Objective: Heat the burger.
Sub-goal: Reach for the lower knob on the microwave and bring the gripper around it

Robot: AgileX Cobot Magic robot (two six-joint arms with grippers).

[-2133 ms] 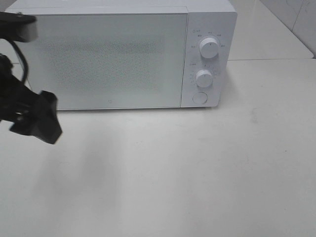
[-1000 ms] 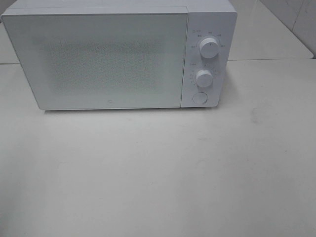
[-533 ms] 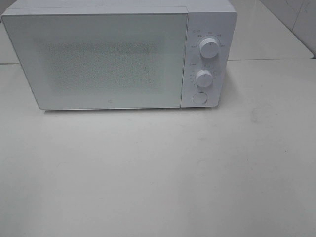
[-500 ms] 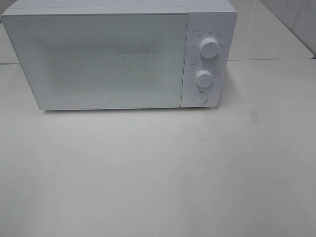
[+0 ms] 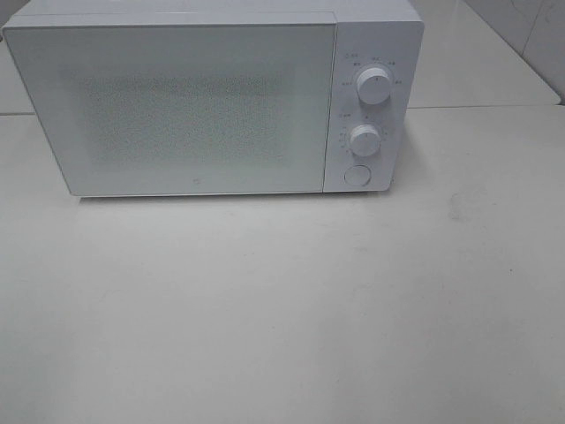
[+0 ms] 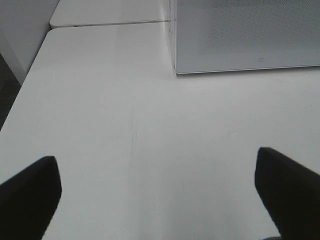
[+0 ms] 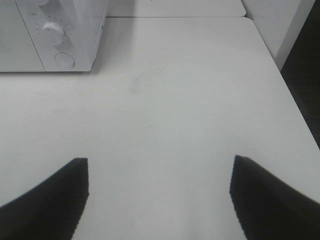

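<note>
Microwave (image 5: 194, 106): stood far on the desk (image 5: 282, 309), door shut.
Burger: hidden; couldn't tell where.
Left claw (image 6: 156, 162): spread wide, holding nothing.
Right claw (image 7: 160, 161): spread apart, holding nothing.

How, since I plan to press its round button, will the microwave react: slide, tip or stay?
The microwave is a wide, low box flat on the table, so tipping seems unlikely. The table looks smooth, so a hard press on the round button might slide it back. Its bulk suggests a light press won't.
</note>
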